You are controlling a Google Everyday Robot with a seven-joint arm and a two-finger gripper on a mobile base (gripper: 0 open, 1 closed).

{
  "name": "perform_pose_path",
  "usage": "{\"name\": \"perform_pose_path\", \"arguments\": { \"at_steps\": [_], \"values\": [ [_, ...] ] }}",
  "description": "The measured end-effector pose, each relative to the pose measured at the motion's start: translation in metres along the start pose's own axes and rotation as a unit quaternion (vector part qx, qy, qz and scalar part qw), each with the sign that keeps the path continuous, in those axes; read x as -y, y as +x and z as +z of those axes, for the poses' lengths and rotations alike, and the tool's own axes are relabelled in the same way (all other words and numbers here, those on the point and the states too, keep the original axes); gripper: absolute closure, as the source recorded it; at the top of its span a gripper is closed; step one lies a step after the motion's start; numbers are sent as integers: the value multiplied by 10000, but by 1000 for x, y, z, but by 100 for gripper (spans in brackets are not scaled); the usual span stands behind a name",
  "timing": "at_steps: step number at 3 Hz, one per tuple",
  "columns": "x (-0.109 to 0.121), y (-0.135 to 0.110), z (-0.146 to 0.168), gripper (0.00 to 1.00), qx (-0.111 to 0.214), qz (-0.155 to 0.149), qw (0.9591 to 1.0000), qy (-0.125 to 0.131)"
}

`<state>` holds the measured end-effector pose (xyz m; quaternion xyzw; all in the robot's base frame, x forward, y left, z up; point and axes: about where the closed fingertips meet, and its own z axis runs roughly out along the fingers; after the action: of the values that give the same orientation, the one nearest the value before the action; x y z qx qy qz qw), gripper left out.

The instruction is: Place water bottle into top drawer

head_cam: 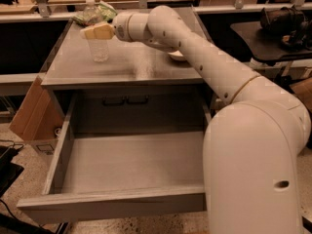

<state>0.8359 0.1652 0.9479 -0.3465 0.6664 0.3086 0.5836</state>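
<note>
The gripper [95,31] is held level over the far-left part of the cabinet top [141,69], w/ the arm [204,62] stretched across from the right. The water bottle [101,51] is stood upright on that top right at the gripper tip: its ribbed lower body is seen just below the gripper, its white cap above and a bit beyond. The gripper is set at approx. mid-height of the bottle, prob. so that the body is taken side-on and the bottle is kept vertical when lifted. Whether the gripper is closed on the bottle or only brought against it can't be told; nothing else is seen in its hold. A green snack bag [106,11] is lain just beyond the gripper, near the bottle's cap, so a clean sideways approach is needed to avoid dragging it. A white bowl [175,56] is sat to the right of the gripper, mostly hidden by the arm. Well below and nearer than the gripper, the top drawer [112,204] is pulled fully out, nothing seen inside, evidently left open so the bottle can be lowered straight in. A cardboard box [29,116] is leant against the cabinet's left side, below the gripper. Judged from this, the grasp stage is in hand; lift and transfer to the drawer are not yet done.
</note>
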Motion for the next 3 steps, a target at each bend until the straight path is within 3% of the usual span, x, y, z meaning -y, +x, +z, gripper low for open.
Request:
{"name": "perform_pose_path", "arguments": {
  "at_steps": [1,2,3],
  "values": [
    [-9,-2,11,18,27,38,10000,-61],
    [-22,2,25,49,-80,6,9999,-120],
    [-23,11,31,72,-225,14,9997,-65]
  ]
}}
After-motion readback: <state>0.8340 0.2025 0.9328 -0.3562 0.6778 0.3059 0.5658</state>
